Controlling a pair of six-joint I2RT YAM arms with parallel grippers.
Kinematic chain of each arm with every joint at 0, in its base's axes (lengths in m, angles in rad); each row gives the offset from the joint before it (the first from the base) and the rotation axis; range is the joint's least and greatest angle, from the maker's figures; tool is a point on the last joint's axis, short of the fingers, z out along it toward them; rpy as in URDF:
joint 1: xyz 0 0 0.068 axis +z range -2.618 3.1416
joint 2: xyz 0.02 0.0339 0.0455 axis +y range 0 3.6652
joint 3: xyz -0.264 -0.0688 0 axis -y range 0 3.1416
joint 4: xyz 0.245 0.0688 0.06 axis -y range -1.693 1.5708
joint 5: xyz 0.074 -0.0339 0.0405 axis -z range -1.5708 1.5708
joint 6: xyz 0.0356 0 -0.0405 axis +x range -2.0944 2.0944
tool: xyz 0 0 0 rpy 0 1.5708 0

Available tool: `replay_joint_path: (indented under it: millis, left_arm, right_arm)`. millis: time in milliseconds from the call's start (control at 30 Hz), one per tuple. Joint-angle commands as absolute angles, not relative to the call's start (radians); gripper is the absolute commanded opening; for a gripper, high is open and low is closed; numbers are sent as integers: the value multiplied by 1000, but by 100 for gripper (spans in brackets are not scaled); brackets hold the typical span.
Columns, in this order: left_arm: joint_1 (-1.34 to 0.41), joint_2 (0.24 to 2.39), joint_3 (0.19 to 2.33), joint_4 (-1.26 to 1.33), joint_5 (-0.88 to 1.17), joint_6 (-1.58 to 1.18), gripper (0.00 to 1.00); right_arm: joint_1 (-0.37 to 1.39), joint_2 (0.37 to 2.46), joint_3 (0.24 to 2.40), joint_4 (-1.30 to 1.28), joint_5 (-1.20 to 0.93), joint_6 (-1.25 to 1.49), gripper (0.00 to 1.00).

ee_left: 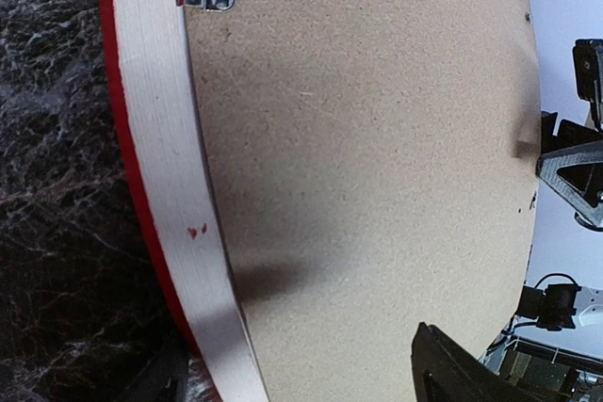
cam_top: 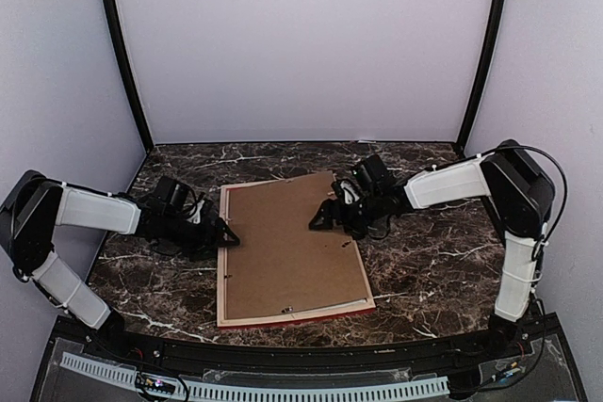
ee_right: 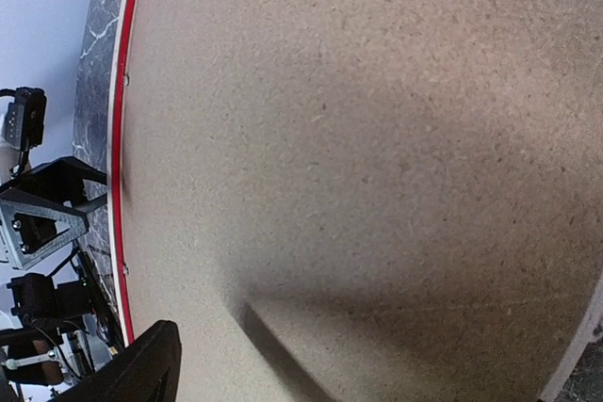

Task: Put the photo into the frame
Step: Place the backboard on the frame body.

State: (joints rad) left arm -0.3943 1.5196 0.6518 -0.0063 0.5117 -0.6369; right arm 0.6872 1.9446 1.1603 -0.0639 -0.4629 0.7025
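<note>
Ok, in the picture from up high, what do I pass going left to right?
left arm → frame, lying face down with its brown backing board up → right arm. The left claw and right claw overlap the frame, so I skip them.

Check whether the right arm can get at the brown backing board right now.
Likely yes. The right gripper sits open over the backing board, toward its far right part, with nothing lying between them.

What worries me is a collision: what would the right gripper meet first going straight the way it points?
Probably the brown backing board lying in the frame: the right gripper angles down over it, and the board fills its wrist view. The gap between them is unclear.
</note>
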Motion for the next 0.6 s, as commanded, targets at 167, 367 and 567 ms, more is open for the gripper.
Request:
replay_joint_path:
  millis: [167,367,567]
  left_arm:
    - [-402,1519,669,-42,510,-631,84]
    - [-402,1517,669,-48,506,-628,84]
    - [-402,1517,669,-52,503,-626,84]
  right_arm:
    - [694,1876,1211,-192,-372,630,89]
    - [682,1867,1202,-184,-389,628,88]
    - [678,1860,1208,-196,-384,613,84]
